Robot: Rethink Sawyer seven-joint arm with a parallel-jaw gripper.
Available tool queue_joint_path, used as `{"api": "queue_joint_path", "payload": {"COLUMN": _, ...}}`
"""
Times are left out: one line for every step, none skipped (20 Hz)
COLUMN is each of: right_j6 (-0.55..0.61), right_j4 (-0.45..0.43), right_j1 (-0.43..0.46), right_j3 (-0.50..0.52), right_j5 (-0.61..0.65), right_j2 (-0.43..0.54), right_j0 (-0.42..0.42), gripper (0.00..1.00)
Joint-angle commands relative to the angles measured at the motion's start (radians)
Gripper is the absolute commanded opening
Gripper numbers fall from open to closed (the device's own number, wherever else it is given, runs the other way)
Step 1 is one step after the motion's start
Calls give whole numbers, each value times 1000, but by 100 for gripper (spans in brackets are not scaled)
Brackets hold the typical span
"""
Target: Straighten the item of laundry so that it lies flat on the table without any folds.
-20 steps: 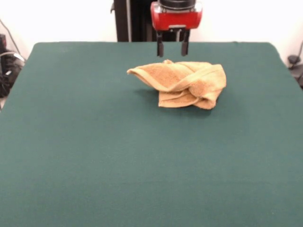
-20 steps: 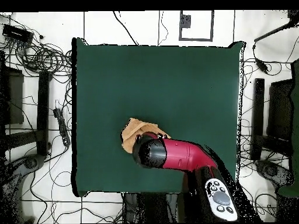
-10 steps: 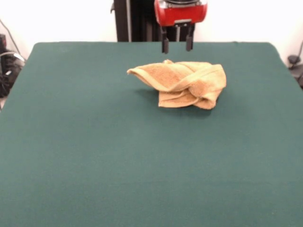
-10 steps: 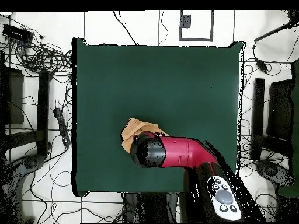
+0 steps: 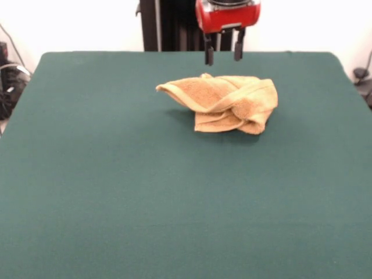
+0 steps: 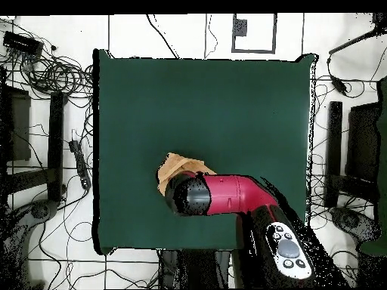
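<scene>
The mustard-tan towel (image 5: pixel 224 102) lies crumpled in a folded heap on the far half of the dark green table (image 5: pixel 145 197). One corner sticks out to the left, and the right side is bunched and rolled over. My gripper (image 5: pixel 224 57) hangs above the towel's far edge, clear of it, open and empty, with its two dark fingers (image 5: pixel 208 55) apart. In the overhead view the red arm (image 6: pixel 227 194) covers part of the towel, and the rest shows to the left of and above the arm's end; the gripper itself is hidden there.
The robot's dark pedestal (image 5: pixel 165 26) stands behind the table's far edge. Cables and equipment (image 6: pixel 45 68) lie on the floor around the table. The green cloth stretches wide on all sides of the towel.
My gripper has risen and shifted a little to the right in the front view, away from the towel. The towel has not moved.
</scene>
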Motion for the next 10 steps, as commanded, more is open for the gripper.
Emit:
{"api": "queue_joint_path", "payload": {"right_j6": -128, "right_j4": -53, "right_j1": 29, "right_j3": -4, "right_j5": 119, "right_j2": 143, "right_j0": -18, "gripper": 100}}
{"api": "queue_joint_path", "payload": {"right_j6": -125, "right_j4": -58, "right_j1": 25, "right_j3": 3, "right_j5": 119, "right_j2": 150, "right_j0": -23, "gripper": 100}}
{"api": "queue_joint_path", "payload": {"right_j6": -126, "right_j4": -62, "right_j1": 21, "right_j3": 7, "right_j5": 123, "right_j2": 156, "right_j0": -32, "gripper": 100}}
{"api": "queue_joint_path", "payload": {"right_j6": -123, "right_j4": -63, "right_j1": 14, "right_j3": 17, "right_j5": 123, "right_j2": 161, "right_j0": -38, "gripper": 100}}
{"api": "queue_joint_path", "payload": {"right_j6": -125, "right_j4": -66, "right_j1": 14, "right_j3": 17, "right_j5": 128, "right_j2": 167, "right_j0": -45, "gripper": 100}}
{"api": "queue_joint_path", "payload": {"right_j6": -124, "right_j4": -67, "right_j1": 7, "right_j3": 26, "right_j5": 127, "right_j2": 171, "right_j0": -49, "gripper": 100}}
{"api": "queue_joint_path", "payload": {"right_j6": -126, "right_j4": -70, "right_j1": 6, "right_j3": 30, "right_j5": 126, "right_j2": 174, "right_j0": -56, "gripper": 100}}
{"api": "queue_joint_path", "payload": {"right_j6": -124, "right_j4": -72, "right_j1": 0, "right_j3": 40, "right_j5": 125, "right_j2": 177, "right_j0": -61, "gripper": 100}}
{"api": "queue_joint_path", "payload": {"right_j6": -127, "right_j4": -74, "right_j1": -3, "right_j3": 45, "right_j5": 126, "right_j2": 180, "right_j0": -68, "gripper": 100}}
{"api": "queue_joint_path", "payload": {"right_j6": -131, "right_j4": -76, "right_j1": -6, "right_j3": 50, "right_j5": 127, "right_j2": 183, "right_j0": -75, "gripper": 100}}
